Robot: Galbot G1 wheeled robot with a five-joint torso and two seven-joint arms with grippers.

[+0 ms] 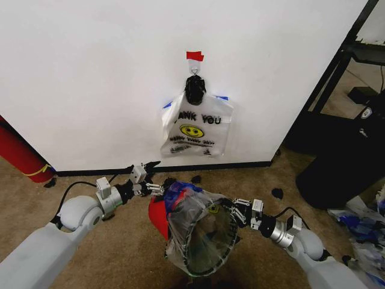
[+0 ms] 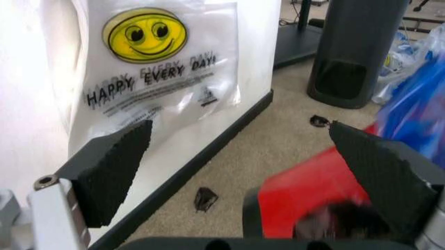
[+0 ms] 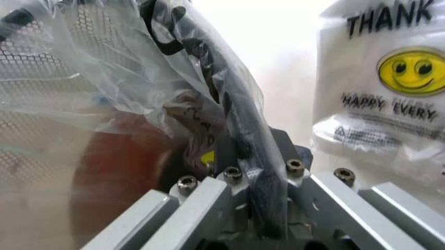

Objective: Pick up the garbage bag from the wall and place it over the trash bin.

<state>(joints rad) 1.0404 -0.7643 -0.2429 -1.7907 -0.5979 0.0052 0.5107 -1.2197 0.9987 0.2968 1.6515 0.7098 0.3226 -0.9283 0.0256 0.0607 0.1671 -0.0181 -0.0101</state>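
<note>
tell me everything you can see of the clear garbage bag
The garbage bag is thin, crinkly, see-through plastic with blue printed patches near its top. It is draped over the round black trash bin, its mouth stretched around the rim, and the mesh wall shows through it. The bin is held above the carpet below the wall. The right end effector is shut on the bag at the rim. The left end effector is open beside the blue part, not gripping it.
</note>
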